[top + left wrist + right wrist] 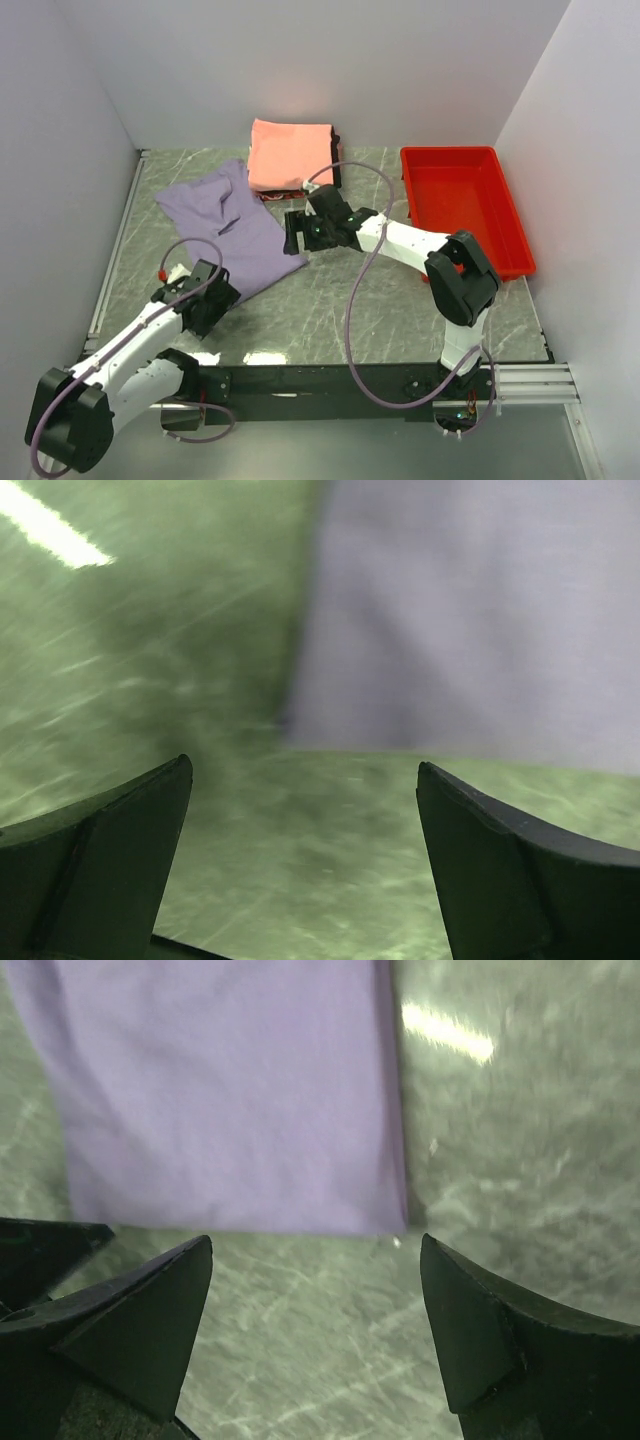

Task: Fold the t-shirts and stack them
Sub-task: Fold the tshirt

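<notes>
From above we see the whole layout, which neither wrist camera gives us: the purple shirt (235, 235) lies spread on the left half of the table (390, 310). A folded pink shirt (290, 150) sits at the far edge on top of a stack, with slivers of a black shirt (338, 160) and a dark red shirt (283, 194) showing beneath it. The tray (455, 152) sits well apart on the right. That view also places the left gripper (222, 292) at the purple shirt's near edge and the right gripper (293, 235) at its right side, but we cannot judge the jaw gaps from there. The wrist views settle that. On the left wrist, blurred, we see the left gripper (302, 765) spread wide with only bare table (150, 680) between its fingers (120, 830), the purple shirt (470, 610) lying beyond them, untouched. On the right wrist, the right gripper (316, 1240) also stands wide apart and grips nothing. Its fingers (150, 1310) hang over the table (500, 1160), and the purple shirt's (230, 1090) straight hem and corner lie just beyond the tips.
</notes>
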You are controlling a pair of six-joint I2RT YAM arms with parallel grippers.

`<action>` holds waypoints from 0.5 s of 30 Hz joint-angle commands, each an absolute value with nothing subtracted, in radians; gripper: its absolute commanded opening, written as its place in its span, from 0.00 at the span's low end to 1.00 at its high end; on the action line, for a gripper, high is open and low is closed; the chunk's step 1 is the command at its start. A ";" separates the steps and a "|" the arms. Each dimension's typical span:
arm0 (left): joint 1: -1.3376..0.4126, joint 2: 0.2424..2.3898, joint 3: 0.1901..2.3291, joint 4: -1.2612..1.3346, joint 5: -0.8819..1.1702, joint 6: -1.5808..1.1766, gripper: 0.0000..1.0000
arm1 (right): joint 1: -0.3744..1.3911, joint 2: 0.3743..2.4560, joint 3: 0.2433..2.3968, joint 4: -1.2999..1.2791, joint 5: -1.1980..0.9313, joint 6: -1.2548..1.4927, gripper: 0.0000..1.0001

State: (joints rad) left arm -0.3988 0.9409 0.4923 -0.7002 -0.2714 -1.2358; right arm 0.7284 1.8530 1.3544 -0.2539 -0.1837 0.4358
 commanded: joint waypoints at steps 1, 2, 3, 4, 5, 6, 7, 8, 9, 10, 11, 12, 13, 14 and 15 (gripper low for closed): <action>-0.403 0.893 0.446 -0.746 -0.294 -1.391 1.00 | 0.724 1.832 1.309 -0.189 -0.181 0.477 0.90; -0.403 0.887 0.439 -0.738 -0.301 -1.403 0.97 | 0.723 1.833 1.292 -0.166 -0.199 0.480 0.90; -0.403 0.885 0.431 -0.721 -0.305 -1.405 0.93 | 0.724 1.838 1.287 -0.155 -0.204 0.483 0.90; -0.403 0.888 0.428 -0.715 -0.308 -1.405 0.91 | 0.724 1.842 1.285 -0.152 -0.203 0.489 0.90; -0.403 0.894 0.429 -0.715 -0.319 -1.411 0.87 | 0.724 1.845 1.293 -0.162 -0.198 0.488 0.89; -0.402 0.906 0.433 -0.721 -0.325 -1.413 0.83 | 0.724 1.853 1.296 -0.170 -0.187 0.488 0.89; -0.402 0.916 0.431 -0.727 -0.331 -1.417 0.79 | 0.723 1.856 1.299 -0.175 -0.181 0.488 0.88; -0.402 0.931 0.431 -0.732 -0.343 -1.428 0.72 | 0.724 1.861 1.299 -0.178 -0.178 0.488 0.88; -0.402 0.937 0.431 -0.736 -0.345 -1.431 0.68 | 0.724 1.865 1.295 -0.178 -0.176 0.489 0.87; -0.402 0.943 0.433 -0.747 -0.348 -1.437 0.63 | 0.723 1.868 1.293 -0.178 -0.173 0.494 0.87; -0.402 0.949 0.431 -0.750 -0.353 -1.448 0.57 | 0.723 1.870 1.293 -0.181 -0.173 0.494 0.86; -0.402 0.950 0.428 -0.755 -0.365 -1.459 0.55 | 0.723 1.878 1.295 -0.183 -0.173 0.495 0.86; -0.402 0.950 0.425 -0.747 -0.370 -1.469 0.54 | 0.723 1.882 1.296 -0.184 -0.176 0.495 0.86; -0.402 0.943 0.416 -0.735 -0.370 -1.463 0.52 | 0.723 1.887 1.301 -0.187 -0.182 0.495 0.84; -0.402 0.940 0.413 -0.729 -0.374 -1.466 0.51 | 0.721 1.890 1.301 -0.186 -0.186 0.494 0.84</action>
